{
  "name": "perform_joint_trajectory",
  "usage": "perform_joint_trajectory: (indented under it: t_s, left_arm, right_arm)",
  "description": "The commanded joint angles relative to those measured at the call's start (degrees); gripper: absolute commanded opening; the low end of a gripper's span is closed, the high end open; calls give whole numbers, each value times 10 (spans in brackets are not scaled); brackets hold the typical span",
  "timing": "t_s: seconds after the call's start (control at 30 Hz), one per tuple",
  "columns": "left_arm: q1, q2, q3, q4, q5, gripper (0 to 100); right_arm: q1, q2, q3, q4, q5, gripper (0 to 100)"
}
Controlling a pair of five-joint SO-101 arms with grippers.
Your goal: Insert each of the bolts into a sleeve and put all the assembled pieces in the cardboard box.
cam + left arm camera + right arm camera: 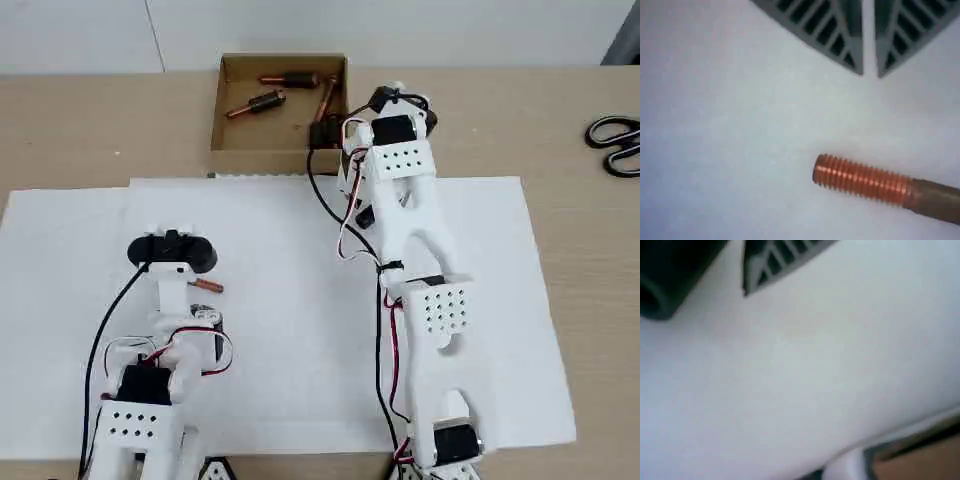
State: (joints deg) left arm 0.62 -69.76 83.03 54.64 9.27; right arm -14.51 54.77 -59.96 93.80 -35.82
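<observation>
A copper bolt [207, 286] lies on the white paper just right of my left gripper [172, 252]. In the left wrist view its threaded end [860, 180] lies a little in front of the left gripper [870, 72], which is slightly open and holds nothing. The cardboard box [225, 135] at the back holds three bolts in dark sleeves [290, 78]. My right gripper [333, 135] is at the box's front right corner, next to a dark sleeve [322, 131]. The right wrist view has a dark sleeve end [665, 275] beside the gripper; whether it is held is unclear.
A white paper sheet [290, 400] covers the middle of the wooden table [90, 130]. Scissors [615, 145] lie at the far right edge. The right arm [420, 250] stretches from the front edge to the box.
</observation>
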Motion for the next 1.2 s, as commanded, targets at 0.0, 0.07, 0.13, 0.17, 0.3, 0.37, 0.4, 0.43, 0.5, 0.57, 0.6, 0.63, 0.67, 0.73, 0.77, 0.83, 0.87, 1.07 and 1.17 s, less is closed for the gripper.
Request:
perform_joint_trajectory:
  t_s: [0.0, 0.07, 0.13, 0.17, 0.3, 0.37, 0.4, 0.43, 0.5, 0.57, 0.6, 0.63, 0.67, 0.73, 0.77, 0.83, 0.87, 1.07, 1.17]
  left_arm:
    - [0, -4, -1, -13, -1, 6]
    - [0, -4, -1, -13, -1, 6]
    - [0, -4, -1, -13, -1, 6]
    - [0, -4, -1, -13, -1, 6]
    - [0, -4, -1, -13, -1, 6]
    - [0, -4, -1, -13, -1, 6]
    - [0, -4, -1, -13, -1, 6]
    - [0, -4, -1, -13, -1, 6]
    - [0, -4, -1, -13, -1, 6]
    - [0, -4, -1, -13, -1, 6]
    - [0, -4, -1, -13, -1, 6]
    - [0, -4, -1, -13, -1, 6]
    - [0, -4, -1, -13, -1, 6]
    - [0, -4, -1, -13, -1, 6]
    - [0, -4, -1, -13, -1, 6]
    - [0, -4, -1, -13, -1, 6]
    - [0, -4, -1, -13, -1, 6]
    - [0, -4, -1, -13, -1, 6]
    - [0, -4, -1, -13, -1, 6]
  right_arm:
    - [3, -6, -14, 4, -6, 173]
    - [2, -6, -14, 0, -6, 172]
    - [0, -6, -14, 0, -6, 172]
    - [-2, -6, -14, 0, -6, 172]
    - [-16, -7, -14, 5, -6, 172]
    - [-23, -7, -14, 5, -6, 172]
    - [-28, -6, -14, 5, -6, 171]
    - [-30, -6, -14, 5, -6, 171]
    - [-36, -6, -14, 5, -6, 158]
    - [-41, -6, -14, 5, -6, 105]
    - [-42, -6, -14, 5, -6, 70]
    - [-42, -6, -14, 5, -6, 30]
    - [-42, -6, -14, 5, -5, 0]
    - [-41, -6, -12, 7, -5, 16]
    - [-39, -6, -12, 7, -6, 10]
    - [-39, -6, -12, 9, -6, 2]
    - [-39, -6, -12, 9, -6, 3]
    - [-37, -6, -12, 9, -6, 4]
    - [-30, -6, -12, 8, -6, 6]
